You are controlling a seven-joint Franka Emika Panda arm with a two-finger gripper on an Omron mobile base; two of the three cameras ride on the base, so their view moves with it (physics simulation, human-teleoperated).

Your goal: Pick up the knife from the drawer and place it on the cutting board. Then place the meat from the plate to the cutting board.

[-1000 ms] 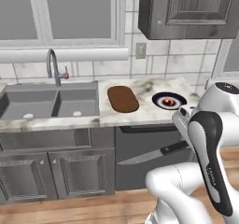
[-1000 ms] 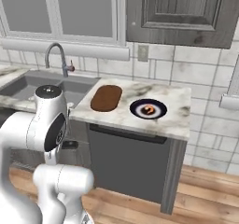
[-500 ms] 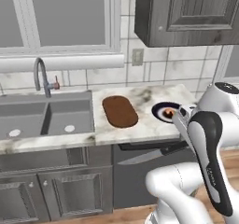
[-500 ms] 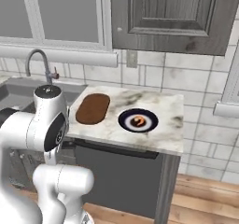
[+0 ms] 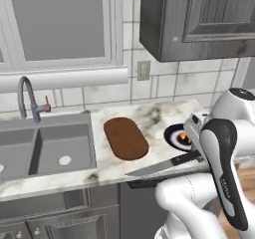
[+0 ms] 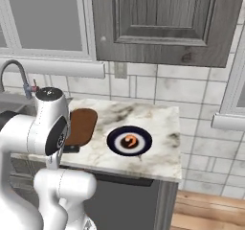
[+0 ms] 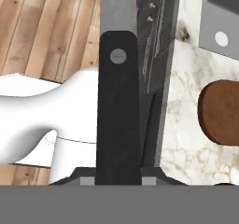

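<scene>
Clearly the knife (image 5: 164,165) is clamped by its black handle in the claw (image 5: 195,157), blade jutting leftward from it along the counter's (image 5: 154,117) front edge. Beyond the claw and to its left lies the board (image 5: 125,138); the plate (image 5: 177,136) with the meat (image 5: 184,136) sits just behind the claw.

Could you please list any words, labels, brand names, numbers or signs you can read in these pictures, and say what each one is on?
None: no readable text stands anywhere.
The knife, cutting board, plate and cabinet door bear no print.
The wall outlet is plain.
</scene>
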